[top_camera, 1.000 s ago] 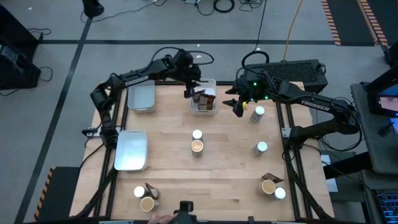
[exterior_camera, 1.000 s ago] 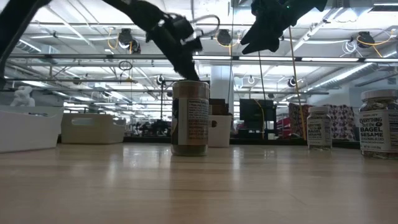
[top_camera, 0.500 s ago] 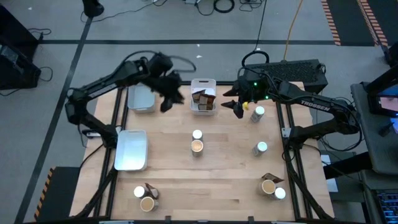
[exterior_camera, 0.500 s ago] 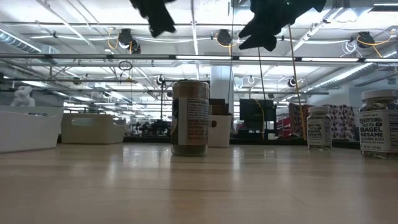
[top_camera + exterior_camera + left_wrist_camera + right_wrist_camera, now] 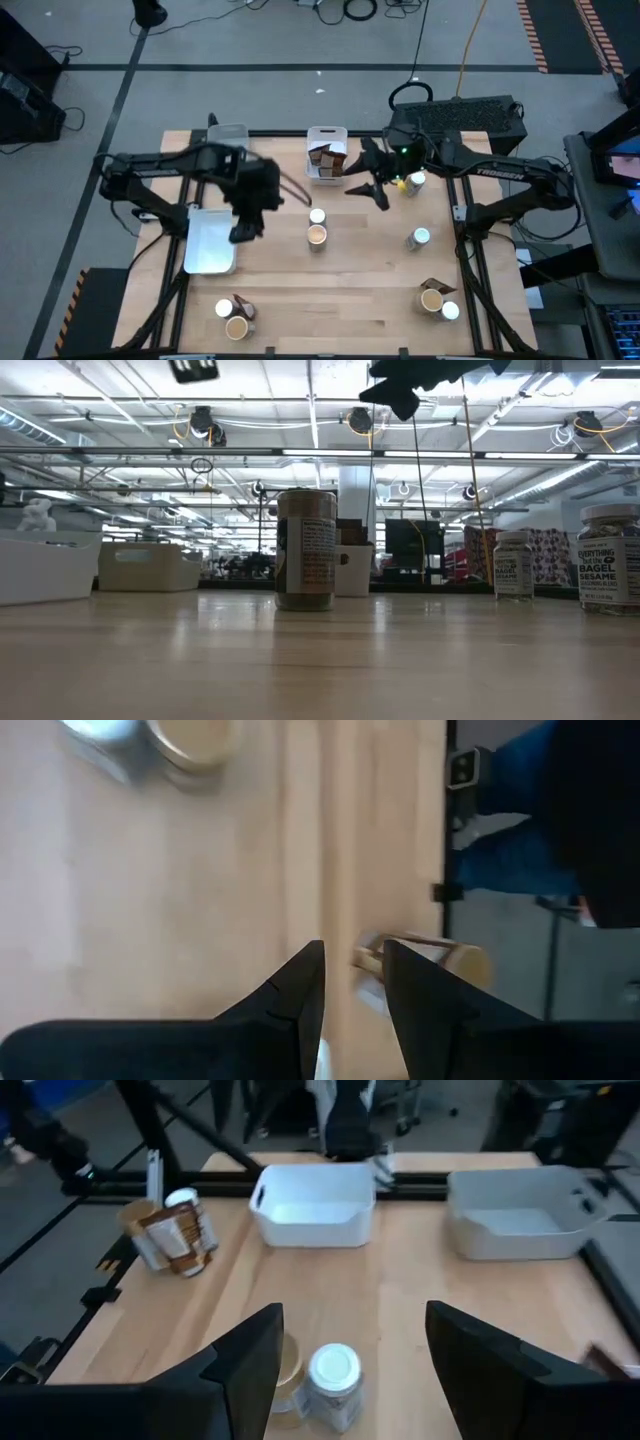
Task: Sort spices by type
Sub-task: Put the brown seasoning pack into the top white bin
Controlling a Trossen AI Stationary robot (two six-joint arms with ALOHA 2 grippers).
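Note:
The spices stand in groups. A white-topped jar and a tan-topped jar stand upright mid-table. Dark brown packets sit in the far middle tray. Two white-topped jars stand on the right side. A jar-and-packet cluster stands at each near corner. My left gripper hovers narrowly open beside the left tray. My right gripper hangs partly open above the table, facing the mid-table jars.
Two pale trays lie on the left side, one at the far edge and one nearer. The low view shows the tan jar in front and my right gripper high above the table. A person's legs show beyond the near edge.
My left gripper has swung away from the far middle tray, toward the table's left and near side, and now hangs beside the left tray. My right gripper has drifted a little toward the mid-table jars.

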